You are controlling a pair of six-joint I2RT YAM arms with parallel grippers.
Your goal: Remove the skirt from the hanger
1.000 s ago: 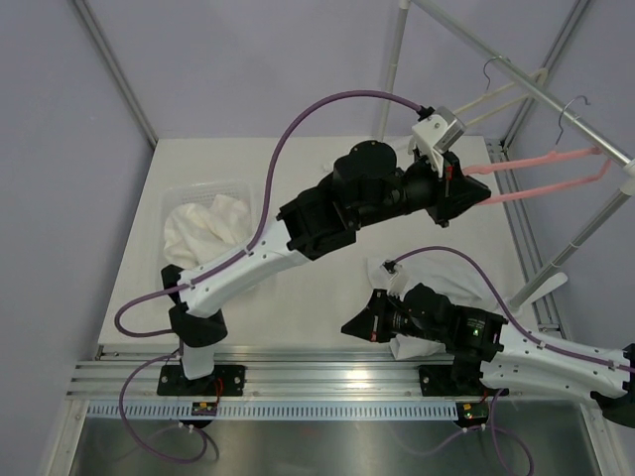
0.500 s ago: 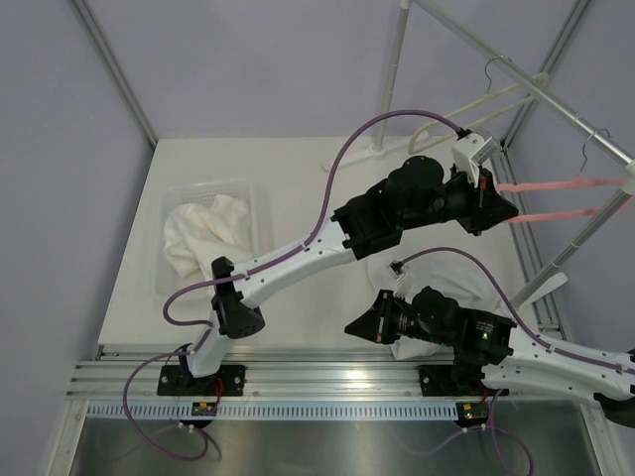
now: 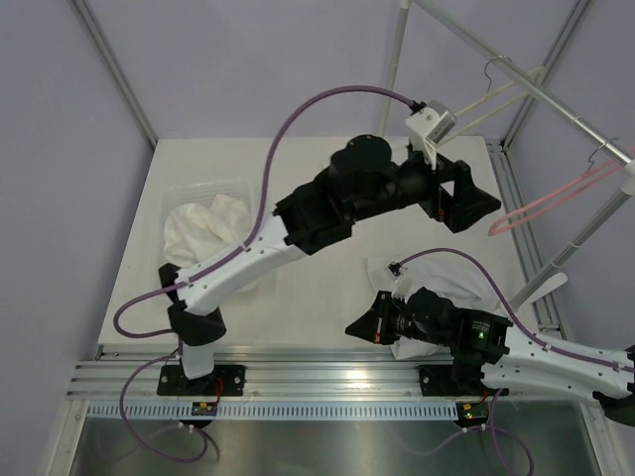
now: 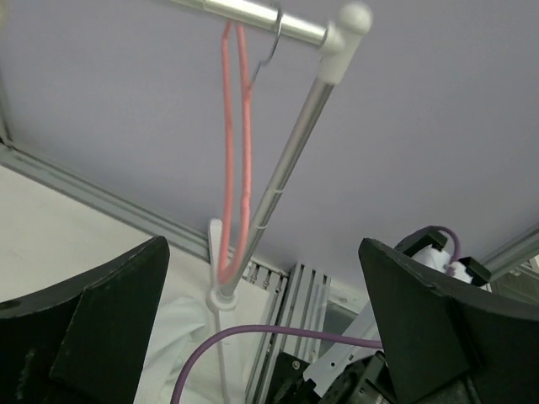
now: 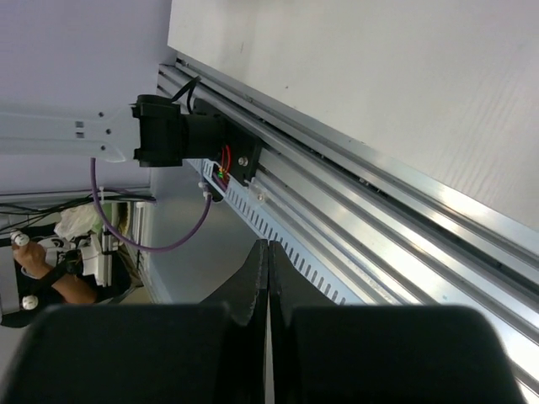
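Observation:
The pink hanger (image 3: 544, 204) dangles bare from the metal rail (image 3: 556, 104) at the right, tilted. In the left wrist view the pink hanger (image 4: 236, 151) hangs straight down from the rail (image 4: 244, 13), well ahead of the fingers. My left gripper (image 3: 474, 198) is open just left of the hanger and holds nothing; its black fingers (image 4: 93, 332) stand wide apart around my left gripper's (image 4: 265, 337) empty gap. The white skirt (image 3: 468, 281) lies crumpled on the table, partly under the right arm. My right gripper (image 3: 359, 327) is shut and empty, its fingertips (image 5: 268, 278) pressed together.
A clear bin (image 3: 248, 190) with white clothes (image 3: 203, 230) sits at the table's left. A second, pale hanger (image 3: 508, 87) hangs further back on the rail. The rack's upright post (image 3: 571, 243) stands at the right edge. The aluminium rail (image 5: 379, 227) runs along the near table edge.
My left gripper has opened and let go of the pink hanger, then drawn back to the left. The hanger has dropped and now swings from the rail. The right arm has stayed put.

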